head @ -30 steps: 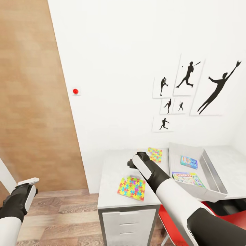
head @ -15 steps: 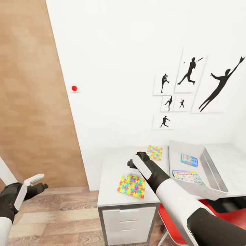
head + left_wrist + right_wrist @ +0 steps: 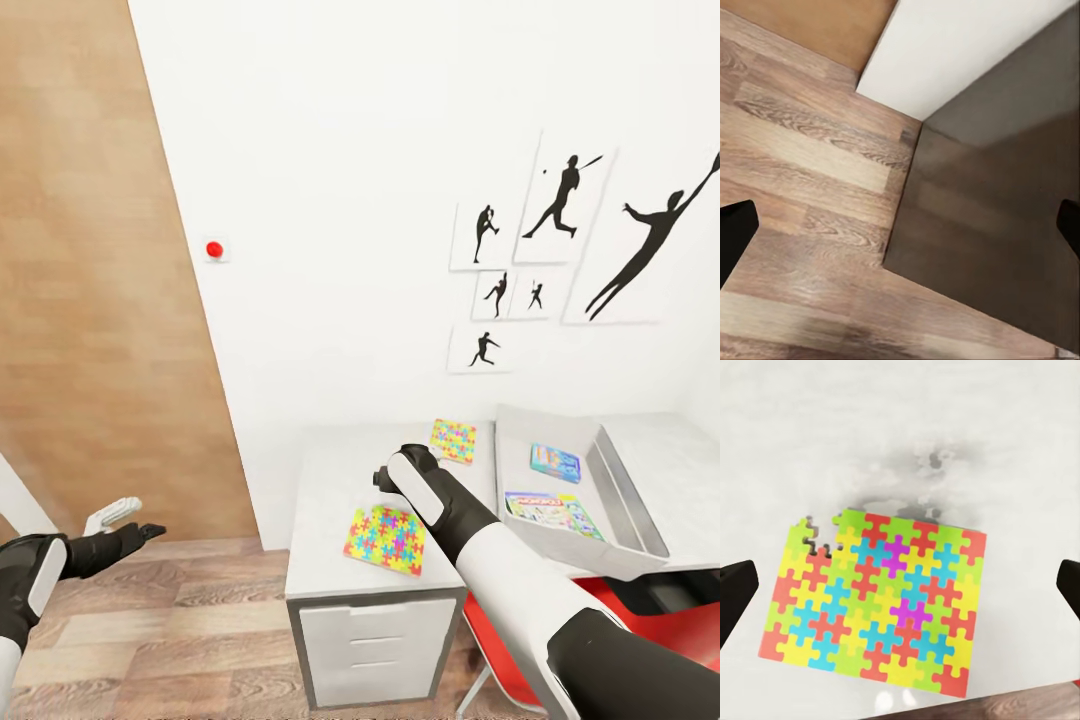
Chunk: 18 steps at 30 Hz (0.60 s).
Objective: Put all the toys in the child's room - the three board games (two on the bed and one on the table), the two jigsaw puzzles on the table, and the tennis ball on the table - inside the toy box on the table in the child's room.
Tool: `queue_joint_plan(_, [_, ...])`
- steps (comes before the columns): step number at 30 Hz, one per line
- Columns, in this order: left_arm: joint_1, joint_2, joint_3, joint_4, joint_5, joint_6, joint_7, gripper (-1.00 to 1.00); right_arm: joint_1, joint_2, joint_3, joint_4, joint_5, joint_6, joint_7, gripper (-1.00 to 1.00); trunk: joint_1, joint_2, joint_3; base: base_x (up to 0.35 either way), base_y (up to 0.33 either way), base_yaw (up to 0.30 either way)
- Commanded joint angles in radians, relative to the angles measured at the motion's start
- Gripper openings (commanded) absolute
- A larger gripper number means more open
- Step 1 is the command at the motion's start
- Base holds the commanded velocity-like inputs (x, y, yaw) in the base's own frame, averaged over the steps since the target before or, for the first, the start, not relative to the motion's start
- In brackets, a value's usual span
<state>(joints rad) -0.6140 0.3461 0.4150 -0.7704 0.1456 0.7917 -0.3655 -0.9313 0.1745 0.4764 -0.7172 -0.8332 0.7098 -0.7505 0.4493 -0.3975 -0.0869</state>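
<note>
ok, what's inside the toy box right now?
Two board games lie flat in the toy box: a blue one toward the wall and a white-green one nearer the robot. The near wall hides the front strip of the floor.

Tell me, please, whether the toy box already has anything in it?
Yes: the toy box holds two board games, lying flat inside.

The white-and-black right arm (image 3: 470, 540) hides its own gripper; the red chair (image 3: 690, 625) sits mostly under the pale grey surface (image 3: 330, 480), cut by the frame edge.
</note>
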Motion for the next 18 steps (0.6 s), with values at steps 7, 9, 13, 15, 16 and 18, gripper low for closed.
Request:
queue_joint_plan(7, [0.0,0.017,0.002,0.001,0.009,0.011,-0.093,1.0,-0.001,0.0,0.002,-0.001,-0.008,0.001,-0.009,1.0,0.001,-0.002,-0.014,0.0,0.0,0.0])
queue_joint_plan(9, [0.0,0.021,0.002,0.002,0.01,0.012,-0.119,1.0,-0.001,0.0,0.002,-0.001,-0.008,0.001,-0.009,1.0,0.001,-0.002,-0.017,0.0,0.0,0.0])
queue_joint_plan(13, [0.0,0.03,0.014,0.004,0.011,0.012,-0.189,1.0,-0.001,0.0,0.001,-0.001,-0.008,0.0,-0.008,1.0,0.001,-0.002,-0.024,0.0,0.0,0.0])
queue_joint_plan(15, [0.0,0.032,0.02,0.004,0.012,0.012,-0.22,1.0,-0.001,0.0,0.001,-0.001,-0.008,0.0,-0.008,1.0,0.001,-0.002,-0.027,0.0,0.0,0.0])
queue_joint_plan(16, [0.001,0.033,0.025,0.005,0.012,0.014,-0.255,1.0,-0.001,0.0,0.001,-0.001,-0.008,0.0,-0.008,1.0,0.001,-0.002,-0.029,0.0,0.0,0.0])
queue_joint_plan(18, [0.002,0.034,0.03,0.005,0.011,0.02,-0.315,1.0,-0.001,0.0,0.001,-0.001,-0.008,0.0,-0.008,1.0,0.001,-0.002,-0.032,0.0,0.0,0.0])
